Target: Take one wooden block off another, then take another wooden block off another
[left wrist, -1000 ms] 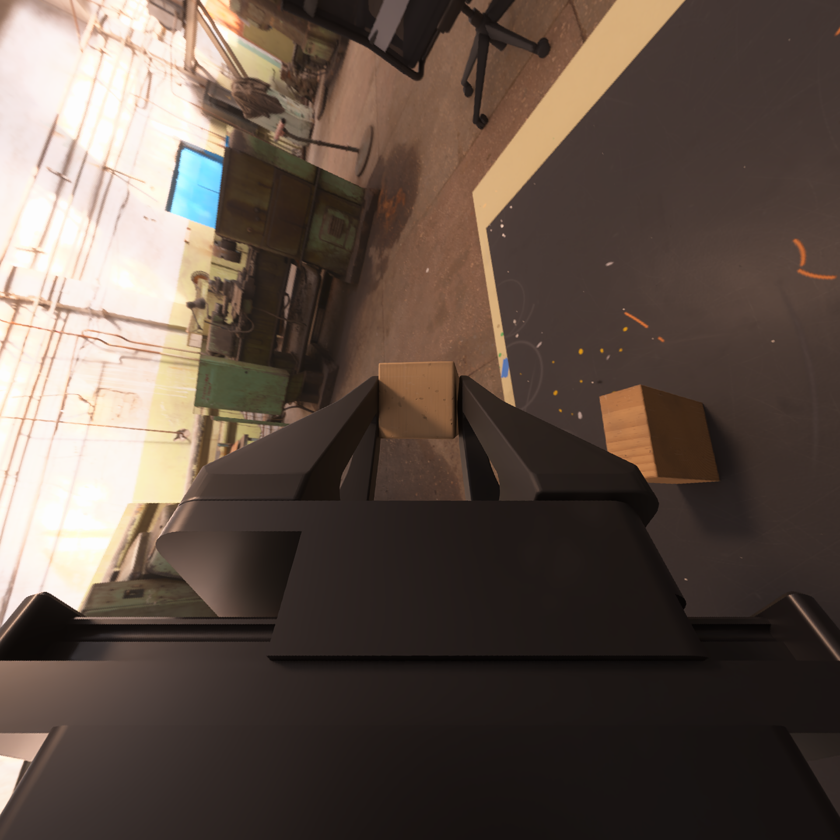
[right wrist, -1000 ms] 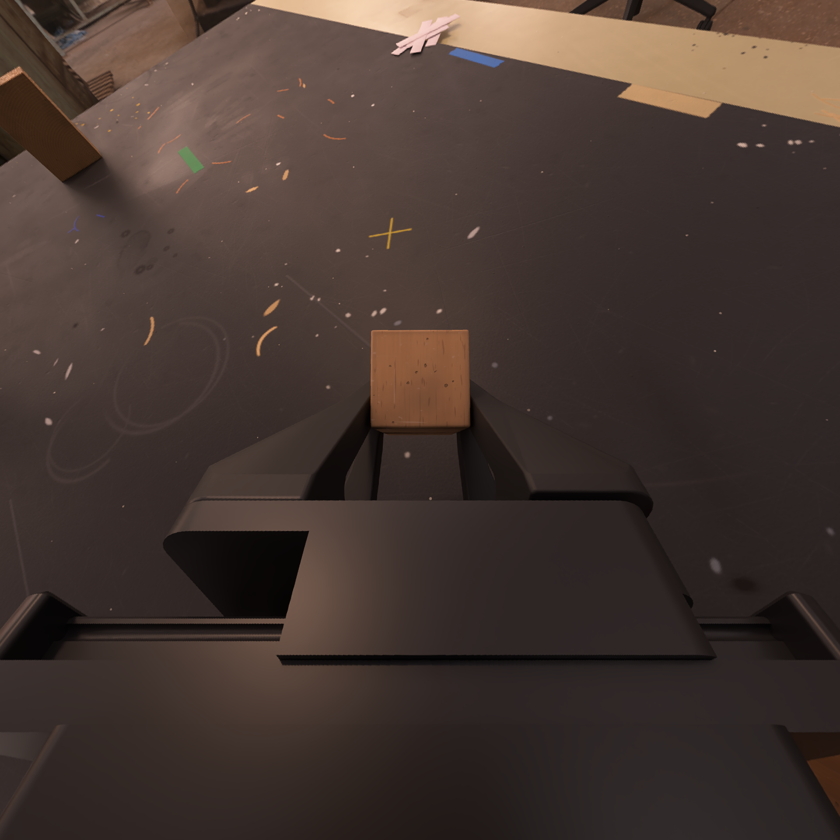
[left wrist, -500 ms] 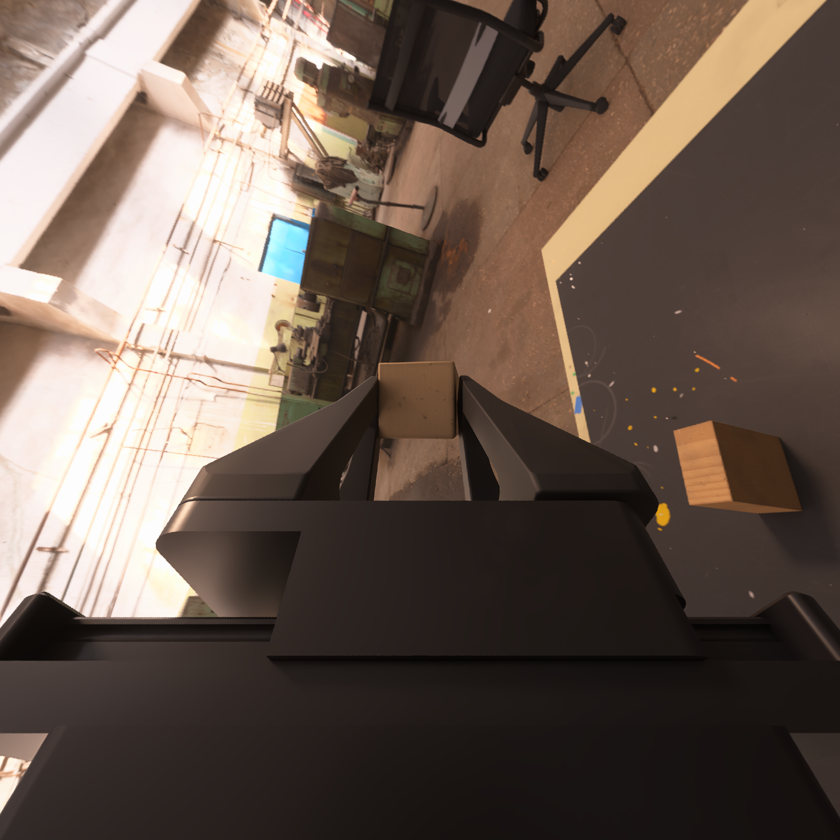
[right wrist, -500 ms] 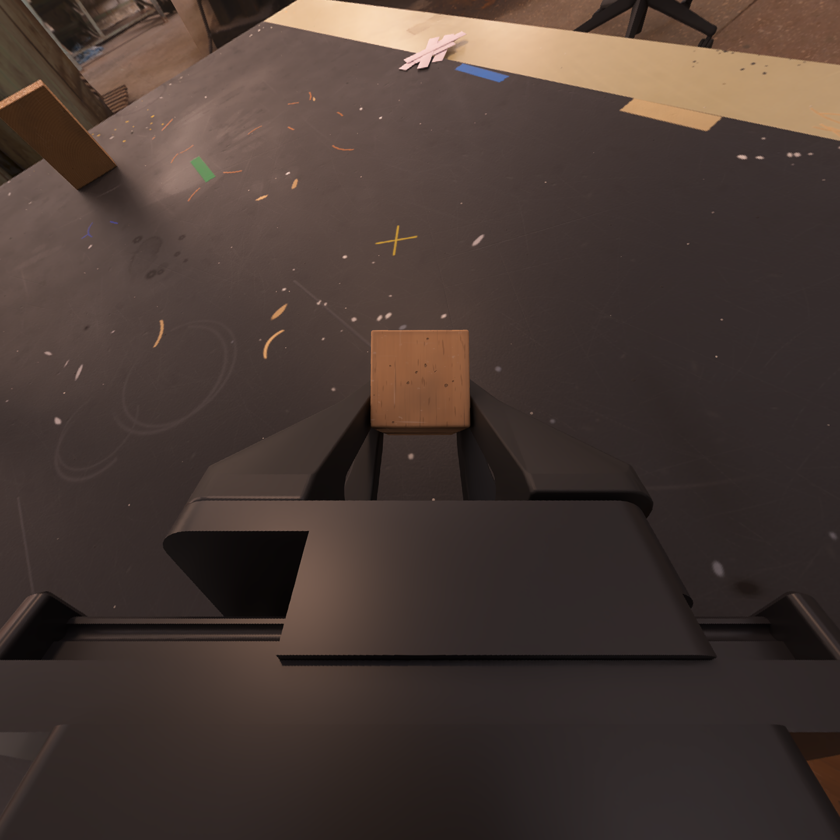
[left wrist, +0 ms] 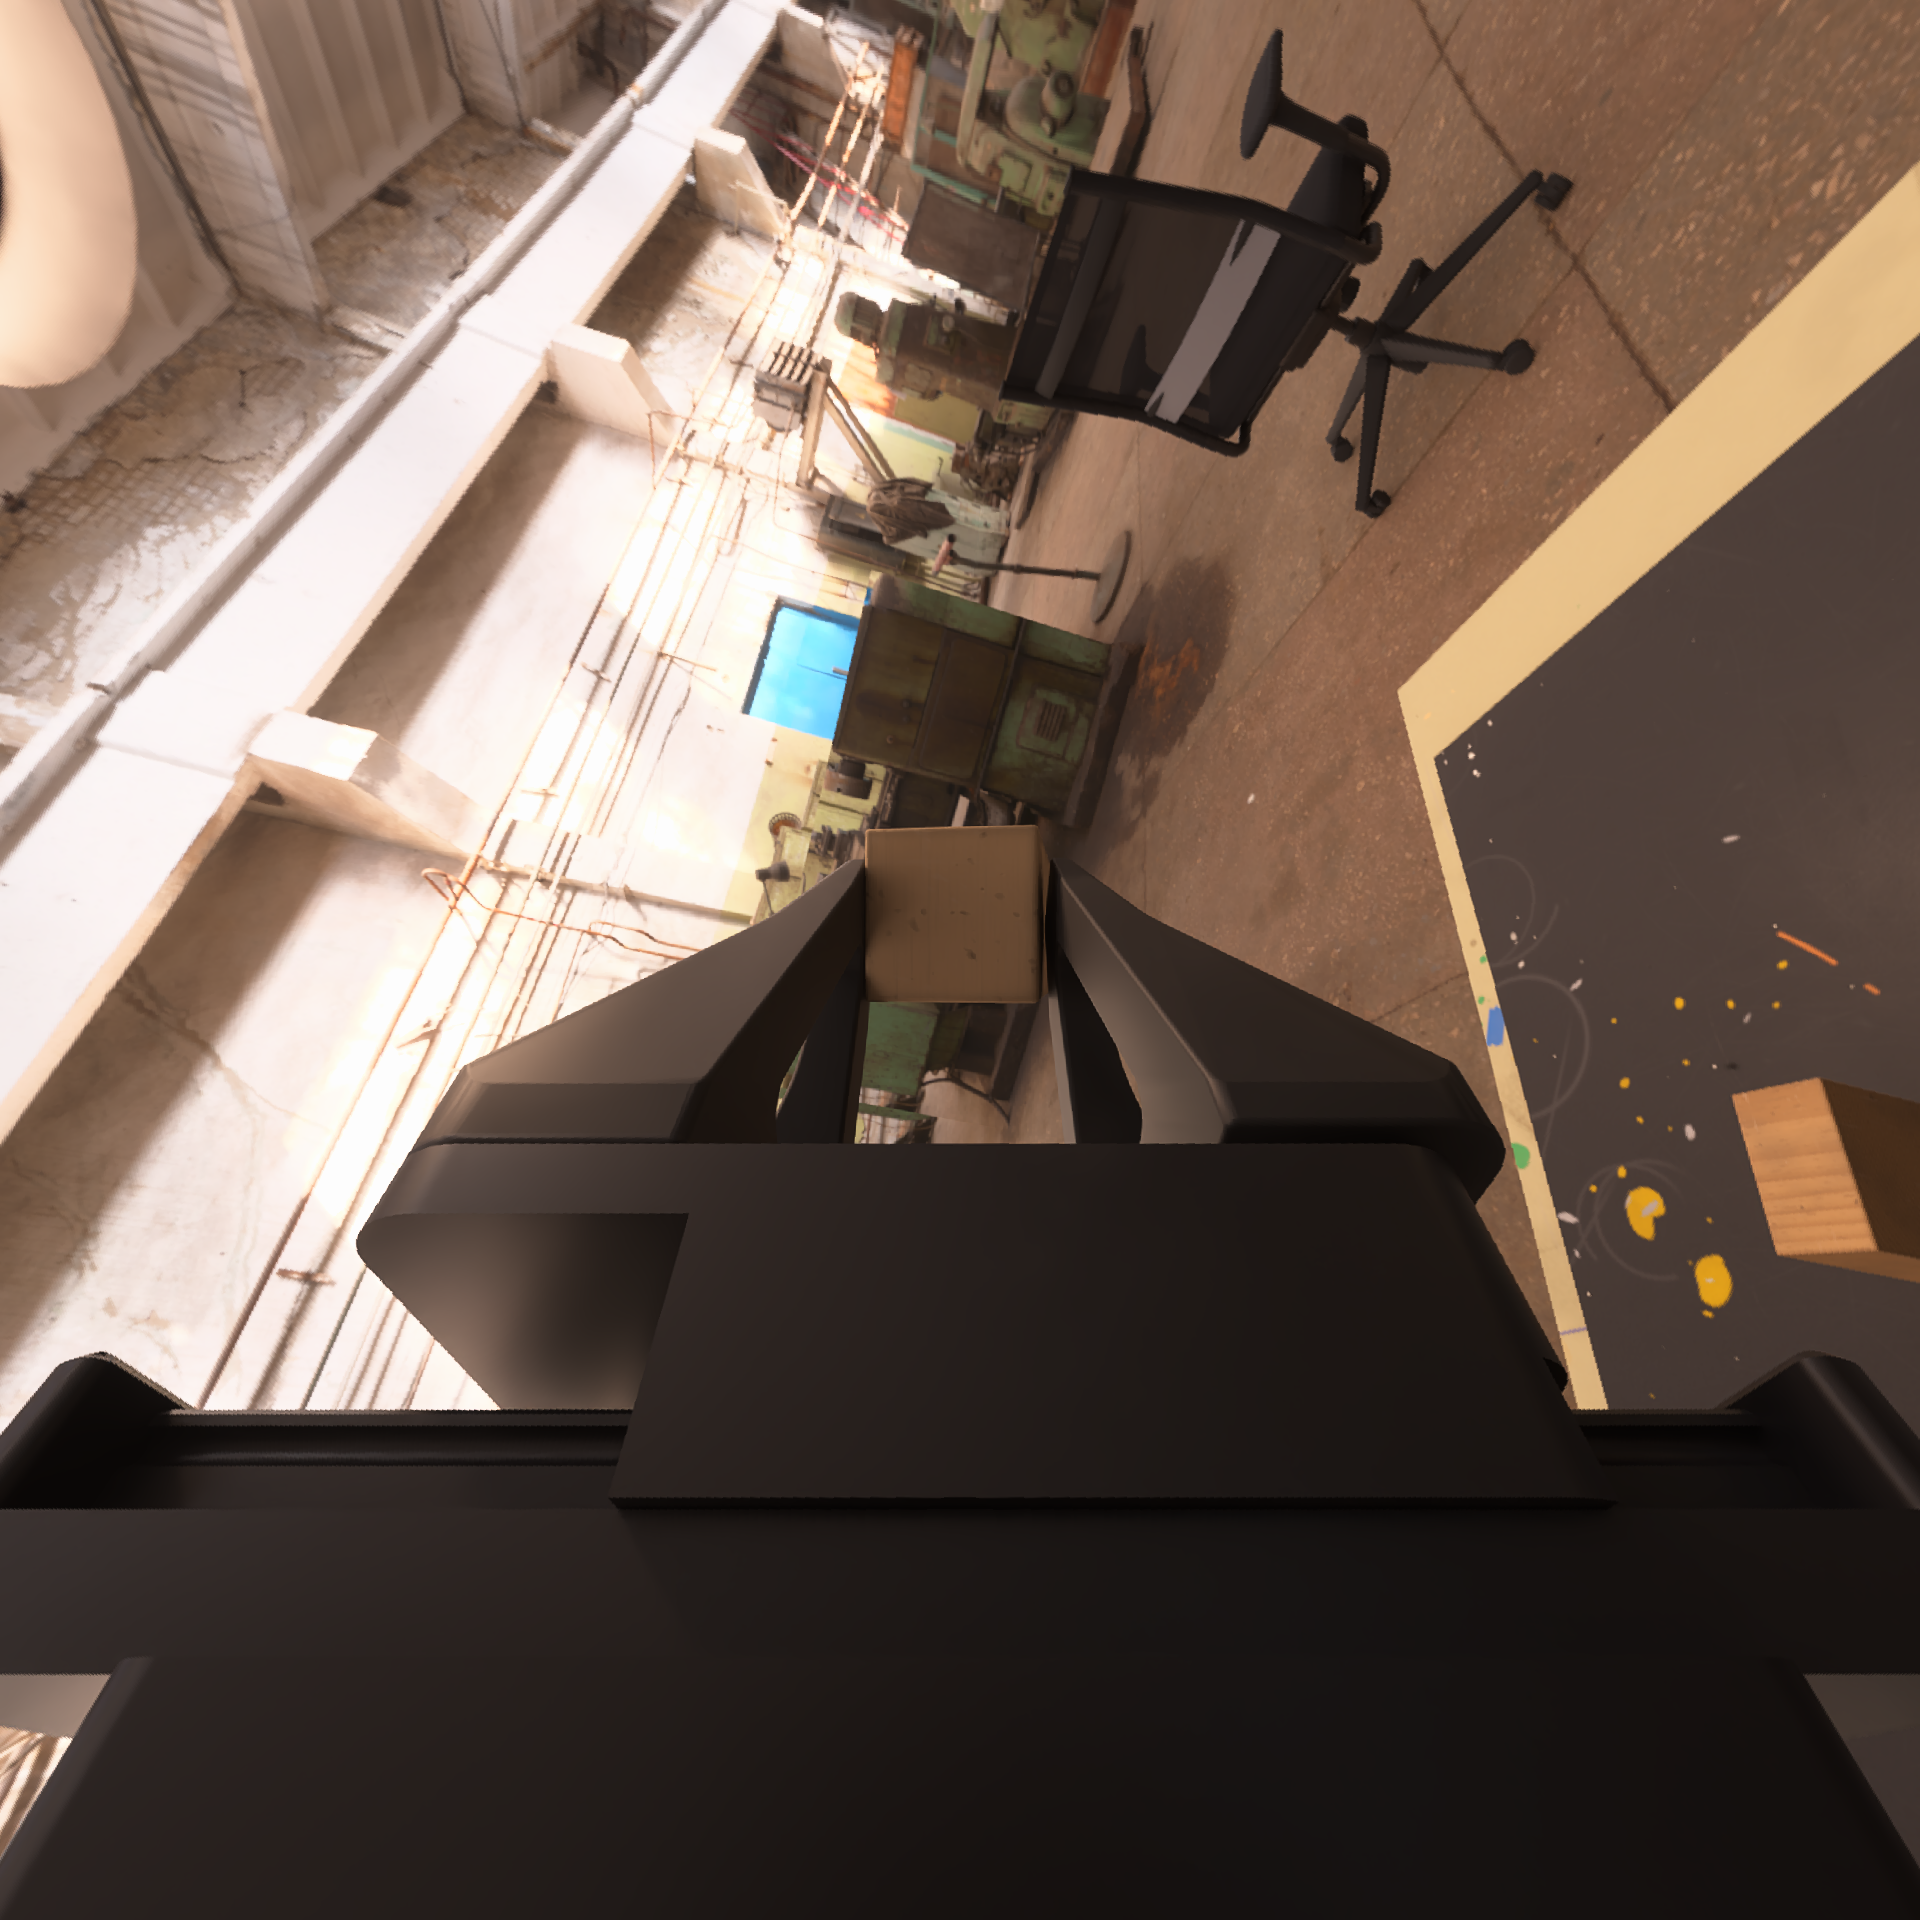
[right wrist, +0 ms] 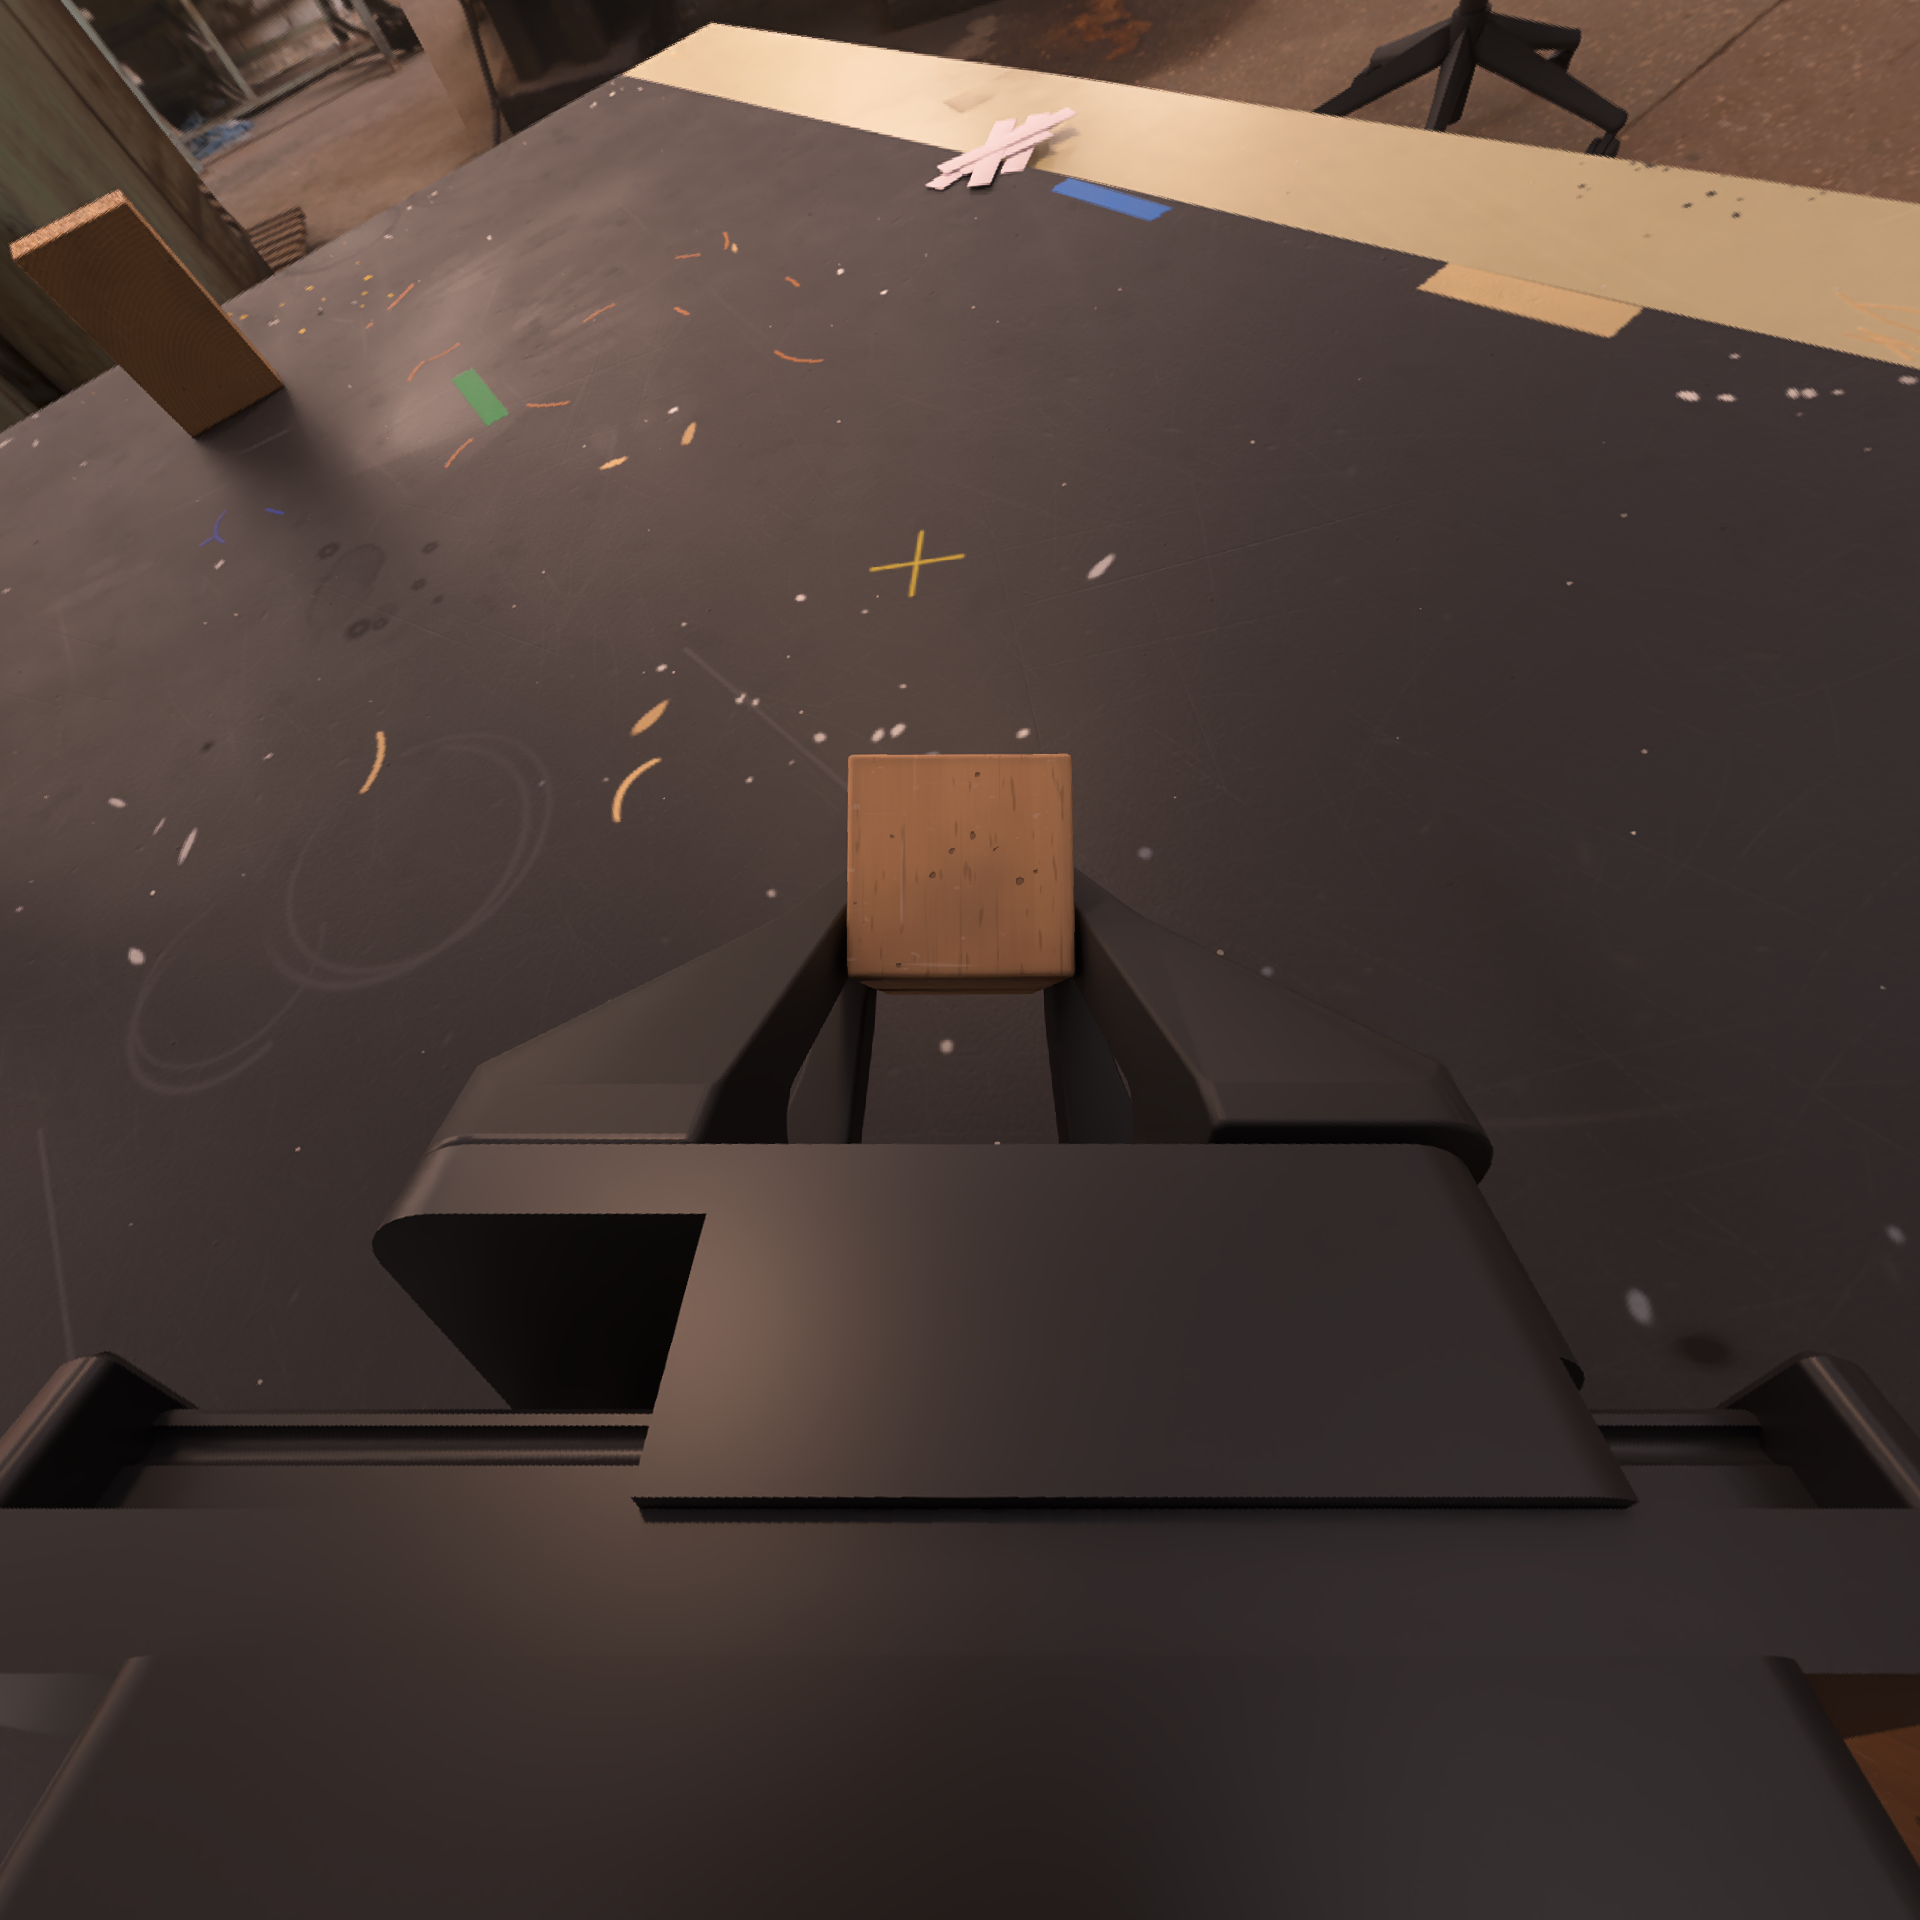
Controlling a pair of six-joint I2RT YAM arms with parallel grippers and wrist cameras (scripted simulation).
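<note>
My left gripper (left wrist: 954, 920) is shut on a pale wooden block (left wrist: 952, 914), held in the air and pointing out past the table's edge at the workshop. A second wooden block (left wrist: 1834, 1184) stands on the dark table top (left wrist: 1704, 748) at the right edge of the left wrist view. My right gripper (right wrist: 960, 935) is shut on a brown wooden block (right wrist: 958, 868), held above the dark table top (right wrist: 1351, 727). Another wooden block (right wrist: 145, 312) stands far off at the table's left corner in the right wrist view.
The table has a cream border (right wrist: 1351, 177) along its far edge. An office chair (left wrist: 1226, 312) and green machines (left wrist: 966, 717) stand on the floor beyond the table. A chair base (right wrist: 1475, 62) shows beyond the table's far edge.
My left gripper has kept swinging away from the table with its block, so the standing block slid to the right edge of its view. My right gripper has risen or pulled back slightly with its block.
</note>
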